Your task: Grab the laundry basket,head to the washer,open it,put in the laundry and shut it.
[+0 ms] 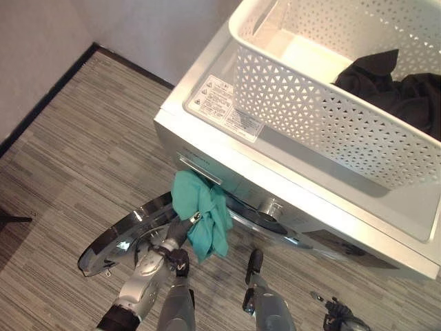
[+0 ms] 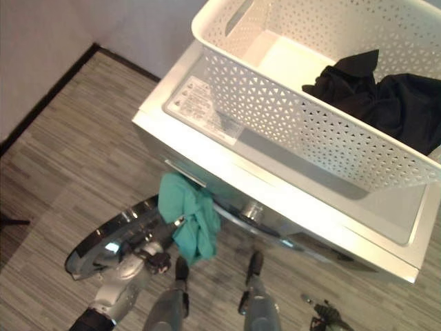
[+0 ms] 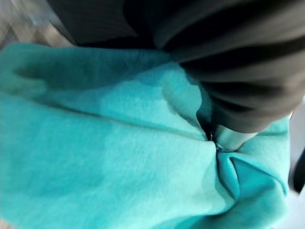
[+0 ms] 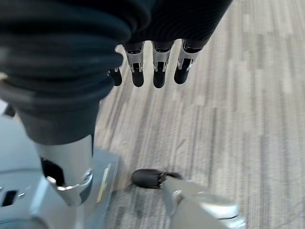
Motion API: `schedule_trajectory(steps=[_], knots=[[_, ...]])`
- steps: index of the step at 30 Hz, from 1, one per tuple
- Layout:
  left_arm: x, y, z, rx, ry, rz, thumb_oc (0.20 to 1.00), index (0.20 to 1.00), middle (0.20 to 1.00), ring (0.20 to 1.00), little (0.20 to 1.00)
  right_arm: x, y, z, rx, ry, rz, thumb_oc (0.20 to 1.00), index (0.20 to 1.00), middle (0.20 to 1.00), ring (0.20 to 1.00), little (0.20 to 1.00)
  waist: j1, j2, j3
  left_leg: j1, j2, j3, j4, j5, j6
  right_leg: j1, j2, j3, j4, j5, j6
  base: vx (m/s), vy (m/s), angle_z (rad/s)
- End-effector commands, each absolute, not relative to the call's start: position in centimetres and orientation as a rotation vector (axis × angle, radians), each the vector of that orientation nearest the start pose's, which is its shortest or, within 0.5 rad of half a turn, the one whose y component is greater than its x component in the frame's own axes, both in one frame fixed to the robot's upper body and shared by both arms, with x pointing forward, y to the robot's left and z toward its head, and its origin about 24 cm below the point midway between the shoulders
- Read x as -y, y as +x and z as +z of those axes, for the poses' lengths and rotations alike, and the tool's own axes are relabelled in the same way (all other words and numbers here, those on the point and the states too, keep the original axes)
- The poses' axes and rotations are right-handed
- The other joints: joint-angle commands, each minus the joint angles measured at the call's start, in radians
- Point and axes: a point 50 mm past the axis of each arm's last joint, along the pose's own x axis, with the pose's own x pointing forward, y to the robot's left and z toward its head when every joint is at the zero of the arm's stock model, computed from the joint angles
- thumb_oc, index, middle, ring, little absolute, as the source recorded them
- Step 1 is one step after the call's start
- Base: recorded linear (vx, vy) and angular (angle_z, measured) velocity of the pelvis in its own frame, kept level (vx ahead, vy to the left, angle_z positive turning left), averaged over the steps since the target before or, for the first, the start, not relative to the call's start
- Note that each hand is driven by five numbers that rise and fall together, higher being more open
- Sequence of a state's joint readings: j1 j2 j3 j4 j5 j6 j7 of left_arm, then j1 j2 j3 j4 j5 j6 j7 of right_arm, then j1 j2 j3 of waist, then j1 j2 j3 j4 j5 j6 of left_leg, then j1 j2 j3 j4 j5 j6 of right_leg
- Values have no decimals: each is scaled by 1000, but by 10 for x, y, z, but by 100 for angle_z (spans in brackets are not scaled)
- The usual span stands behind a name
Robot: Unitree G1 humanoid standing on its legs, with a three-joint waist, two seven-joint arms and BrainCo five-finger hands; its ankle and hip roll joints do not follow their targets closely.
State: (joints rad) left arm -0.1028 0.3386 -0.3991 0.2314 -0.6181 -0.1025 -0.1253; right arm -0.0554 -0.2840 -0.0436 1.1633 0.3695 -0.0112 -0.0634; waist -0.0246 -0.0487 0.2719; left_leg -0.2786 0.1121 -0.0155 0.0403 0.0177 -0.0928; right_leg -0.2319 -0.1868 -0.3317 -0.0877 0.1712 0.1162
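Observation:
The white front-loading washer (image 1: 324, 196) stands with its round chrome door (image 1: 114, 245) swung open to the left. On its top sits the white perforated laundry basket (image 1: 303, 107) with black clothes (image 1: 403, 89) in its right end. My left hand (image 1: 182, 227) is shut on a teal cloth (image 1: 204, 214), which hangs bunched at the left edge of the drum opening (image 1: 265, 219). In the left wrist view one finger (image 3: 231, 138) digs into the teal cloth (image 3: 109, 157). My right hand (image 4: 159, 71) hangs low over the floor with relaxed fingers and holds nothing.
Striped grey carpet (image 1: 83, 152) spreads to the left of the washer. A pale wall with a dark baseboard (image 1: 48, 96) runs along the far left. A label sticker (image 1: 227, 107) lies on the washer top beside the basket.

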Motion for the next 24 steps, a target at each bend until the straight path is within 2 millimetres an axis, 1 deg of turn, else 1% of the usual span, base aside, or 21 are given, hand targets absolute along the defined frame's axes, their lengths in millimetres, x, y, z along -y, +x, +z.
schedule_trajectory(steps=[1,4,5,6,7,8,9,10,11,12,14,15,16,18,19,20,21,22,23,24], knots=[[-122,260,31,-37,-257,-422,200,200,200,200,200,256,126,-144,-1040,29,-412,1000,1000,1000,1000,1000,3,-36,-8,-15,8,29,30,-50,-2,26,-75,36,55,-119,49,-9,-55,-9],[-119,255,25,-60,-263,-432,200,200,200,200,200,250,128,-146,-1056,11,-376,1000,1000,1000,1000,1000,10,-40,-11,15,14,33,31,-64,8,25,-56,71,63,-130,40,-14,-63,-24],[-119,255,25,-60,-263,-432,200,200,200,200,200,250,128,-146,-1056,11,-376,1000,1000,1000,1000,1000,10,-40,-11,15,14,33,31,-64,8,25,-56,71,63,-130,40,-27,-50,-27],[-118,255,24,-66,-272,-432,200,200,200,200,200,249,132,-145,-1050,5,-371,1000,1000,1000,1000,1000,12,-38,-6,13,15,35,35,-68,9,14,-56,78,72,-133,38,-110,-33,-23],[-113,255,23,-73,-278,-437,200,200,200,200,200,248,148,-140,-1017,-8,-362,1000,1000,1000,1000,1000,14,-29,16,-10,16,38,52,-74,11,-27,-59,96,93,-133,35,-157,-41,-25],[-110,256,24,-71,-283,-441,200,200,200,200,200,246,157,-137,-994,-13,-355,1000,1000,1000,1000,1000,14,-27,24,-28,16,41,62,-76,11,-53,-59,103,103,-132,33,-208,-40,-19],[-105,258,27,-60,-283,-450,200,200,200,200,200,246,171,-131,-954,-23,-351,1000,1000,1000,1000,1000,13,-24,40,-57,14,47,78,-77,12,-90,-59,111,119,-128,32,-119,-20,-16],[-105,259,27,-59,-283,-451,200,200,200,200,200,246,171,-131,-954,-23,-352,1000,1000,1000,1000,1000,14,-24,39,-59,14,47,80,-78,12,-93,-59,112,120,-129,31,-123,-15,-16],[-100,261,31,-46,-291,-461,200,200,200,200,200,244,182,-126,-925,-26,-344,1000,1000,1000,1000,1000,13,-22,44,-85,12,52,94,-78,12,-120,-60,118,131,-128,29,-124,-11,-24],[-90,268,42,-4,-291,-483,200,200,200,200,200,241,200,-117,-869,-26,-340,1000,1000,1000,1000,1000,6,-17,51,-134,10,58,117,-79,10,-177,-65,125,152,-126,28,-123,-11,-20],[-90,269,42,-4,-291,-483,200,200,200,200,200,241,200,-117,-868,-26,-340,1000,1000,1000,1000,1000,6,-17,49,-138,10,58,119,-80,10,-181,-65,126,153,-127,28,-75,1,-10],[-79,279,59,59,-280,-505,200,200,200,200,200,234,222,-105,-798,-23,-330,1000,1000,1000,1000,1000,-6,-17,45,-189,10,65,144,-85,9,-237,-69,137,174,-126,30,-110,12,-7],[-74,285,67,94,-270,-512,200,200,200,200,200,231,230,-100,-772,-25,-322,1000,1000,1000,1000,1000,-12,-19,41,-213,13,68,159,-89,10,-266,-70,140,185,-127,31,-137,18,-14],[-68,292,77,129,-256,-514,200,200,200,200,200,227,237,-96,-744,-35,-307,1000,1000,1000,1000,1000,-21,-23,35,-255,17,65,197,-103,16,-306,-74,151,209,-132,29,-23,3,-17],[-65,294,79,135,-254,-514,200,200,200,200,200,226,240,-94,-732,-42,-301,1000,1000,1000,1000,1000,-21,-20,32,-254,26,58,219,-140,15,-312,-68,158,231,-158,36,40,1,-17],[-63,297,80,138,-252,-506,200,200,200,200,200,225,242,-92,-721,-42,-303,1000,1000,1000,1000,1000,-26,-22,30,-274,29,53,247,-153,19,-335,-74,163,255,-163,34,34,20,-19],[-61,301,79,126,-248,-490,200,200,200,200,200,224,247,-89,-702,-40,-301,1000,1000,1000,1000,1000,-34,-25,28,-314,28,46,303,-177,27,-376,-87,172,307,-173,34,-29,23,-16],[-61,301,79,126,-248,-490,200,200,200,200,200,224,247,-89,-702,-40,-301,1000,1000,1000,1000,1000,-34,-24,27,-317,27,45,306,-178,27,-379,-88,172,309,-174,34,-21,25,-11],[-61,303,76,115,-242,-477,200,200,200,200,200,223,249,-87,-690,-33,-302,1000,1000,1000,1000,1000,-38,-26,24,-339,28,40,334,-190,29,-404,-94,177,340,-182,37,-42,18,-4],[-60,307,73,102,-216,-458,200,200,200,200,200,221,254,-82,-655,-18,-296,1000,1000,1000,1000,1000,-50,-32,25,-389,22,34,399,-208,33,-445,-102,190,398,-200,32,-42,18,3]])
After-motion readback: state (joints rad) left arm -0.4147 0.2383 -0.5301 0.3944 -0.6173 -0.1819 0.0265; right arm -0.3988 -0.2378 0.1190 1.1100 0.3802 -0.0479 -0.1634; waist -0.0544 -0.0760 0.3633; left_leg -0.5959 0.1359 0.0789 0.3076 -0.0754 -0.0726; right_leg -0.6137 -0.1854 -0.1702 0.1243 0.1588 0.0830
